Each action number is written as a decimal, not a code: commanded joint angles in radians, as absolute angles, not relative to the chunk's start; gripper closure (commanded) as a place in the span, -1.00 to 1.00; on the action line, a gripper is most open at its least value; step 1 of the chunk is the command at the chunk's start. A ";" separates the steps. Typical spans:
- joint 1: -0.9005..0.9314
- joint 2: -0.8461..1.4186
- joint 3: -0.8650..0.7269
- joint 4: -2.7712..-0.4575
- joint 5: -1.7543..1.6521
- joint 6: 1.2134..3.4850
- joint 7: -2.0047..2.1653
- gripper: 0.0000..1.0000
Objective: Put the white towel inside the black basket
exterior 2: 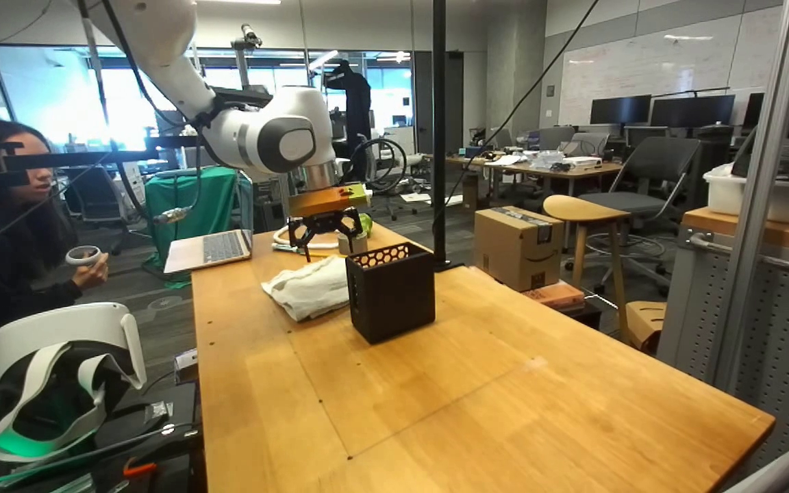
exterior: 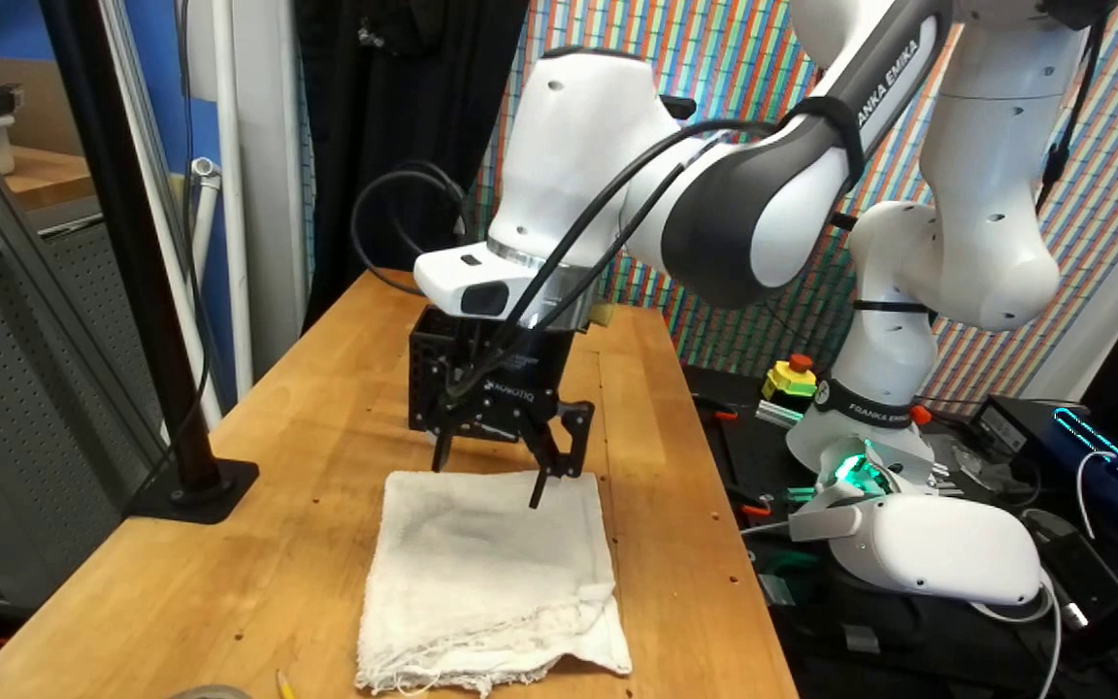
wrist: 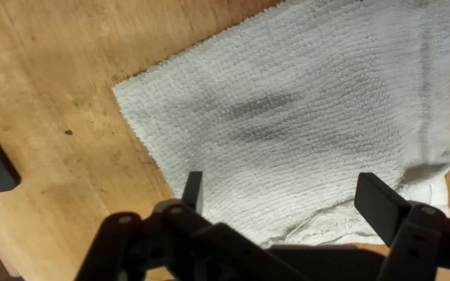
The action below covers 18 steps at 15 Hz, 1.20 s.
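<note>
The white towel [exterior: 491, 573] lies folded flat on the wooden table, its frayed edge away from the basket. It also shows in the other exterior view [exterior 2: 309, 287] and fills much of the wrist view [wrist: 287, 128]. My gripper [exterior: 487, 478] is open and empty, pointing down above the towel's end nearest the basket. In the wrist view its fingers [wrist: 283, 191] are wide apart with towel beneath them. The black basket [exterior 2: 394, 298] stands upright beside the towel, with honeycomb holes at its top. In an exterior view the basket [exterior: 428, 374] is partly hidden behind my gripper.
A black post with a flat base [exterior: 195, 490] stands at the table's edge. A pencil [exterior: 284, 685] lies past the towel. A laptop [exterior 2: 213, 250] and a tape roll [exterior 2: 353, 243] sit at the table's far end. A white headset [exterior: 937, 549] is beside the table.
</note>
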State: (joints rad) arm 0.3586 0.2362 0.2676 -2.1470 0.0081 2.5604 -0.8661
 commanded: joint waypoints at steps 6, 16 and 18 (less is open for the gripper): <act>0.372 0.357 0.296 -2.117 -0.210 2.537 -0.649 -1.00; 0.363 0.418 0.282 -2.067 -0.340 2.414 -0.493 -0.32; 0.360 0.407 0.283 -2.070 -0.348 2.401 -0.477 0.00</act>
